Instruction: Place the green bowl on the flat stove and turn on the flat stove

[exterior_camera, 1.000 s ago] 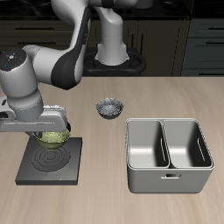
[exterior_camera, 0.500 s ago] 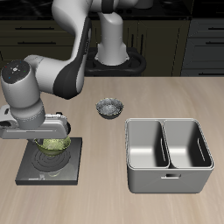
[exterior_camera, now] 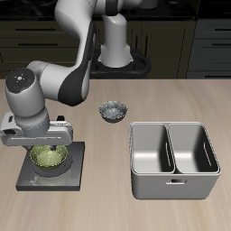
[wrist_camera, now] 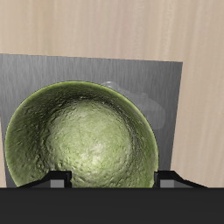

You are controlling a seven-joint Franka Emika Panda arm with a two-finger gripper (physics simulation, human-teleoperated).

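- My gripper is just above the green bowl, which rests on the stove.
- It's probably light, rigid and smooth; the rim is the sensible hold.

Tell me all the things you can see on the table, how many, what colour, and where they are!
green bowl: one, olive green, on the flat stove, below the gripper.
flat stove: one, dark grey, near the table's front edge, under the green bowl.
grey-white bowl: one, grey and white patterned, farther back, near the table's middle.
metal caddy: one, silver grey, two compartments, both look empty, near the front edge beside the stove.
table: one, light wood.
cabinets: dark, behind the table.
robot arm: one, white and grey, reaching from the back to the stove.
gripper: one, just above the green bowl.
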